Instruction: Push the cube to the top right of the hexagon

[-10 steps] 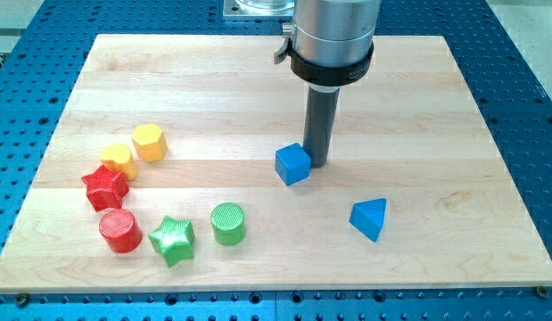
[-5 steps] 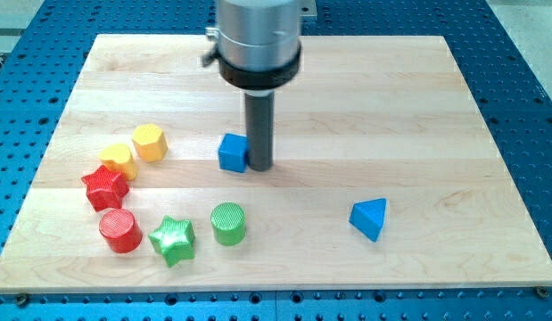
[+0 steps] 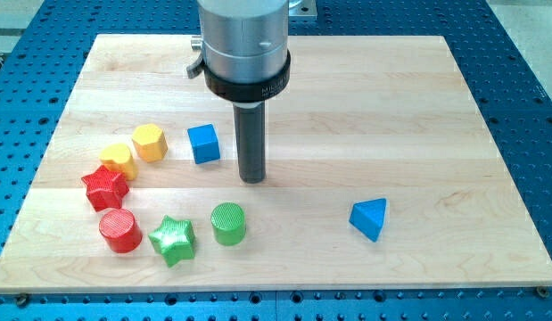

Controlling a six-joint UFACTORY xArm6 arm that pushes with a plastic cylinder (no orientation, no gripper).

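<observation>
The blue cube (image 3: 203, 143) sits on the wooden board (image 3: 418, 107), just to the right of the yellow hexagon (image 3: 150, 142) with a small gap between them. My tip (image 3: 251, 179) rests on the board to the right of and slightly below the cube, apart from it. A second yellow block (image 3: 119, 160) lies below and left of the hexagon.
A red star (image 3: 104, 186), a red cylinder (image 3: 120, 231), a green star (image 3: 173, 239) and a green cylinder (image 3: 228, 223) curve along the lower left. A blue triangular block (image 3: 369, 218) lies at the lower right.
The blue cube has been pushed left and slightly up, from mid-board to beside the yellow hexagon. My tip followed leftward, and is now off the cube.
</observation>
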